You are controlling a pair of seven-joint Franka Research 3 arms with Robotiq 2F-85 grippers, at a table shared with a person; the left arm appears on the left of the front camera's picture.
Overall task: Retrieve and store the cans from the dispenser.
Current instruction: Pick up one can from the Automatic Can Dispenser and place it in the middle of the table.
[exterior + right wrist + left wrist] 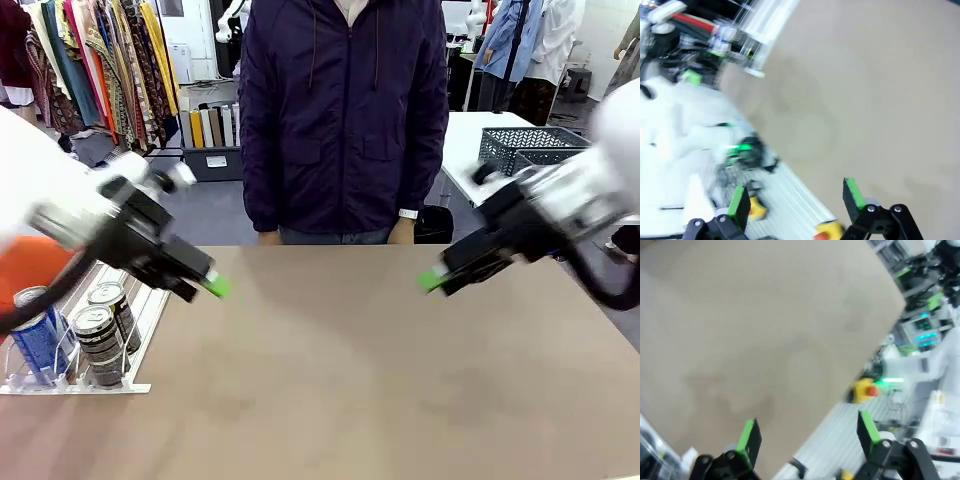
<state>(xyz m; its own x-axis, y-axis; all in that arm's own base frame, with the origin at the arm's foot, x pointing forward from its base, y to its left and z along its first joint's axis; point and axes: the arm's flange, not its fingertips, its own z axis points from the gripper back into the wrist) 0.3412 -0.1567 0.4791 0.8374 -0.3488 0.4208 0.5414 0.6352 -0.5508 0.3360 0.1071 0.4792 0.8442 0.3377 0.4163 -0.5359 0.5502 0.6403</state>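
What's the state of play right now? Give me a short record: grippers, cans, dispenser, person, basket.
left gripper: open, empty, above the table, just right of the dispenser
right gripper: open, empty, above the table's right half
cans: four seen, two blue cans and two black cans, upright in the dispenser
dispenser: near left corner of the table
person: standing at the far edge
basket: on a white table behind, to the right
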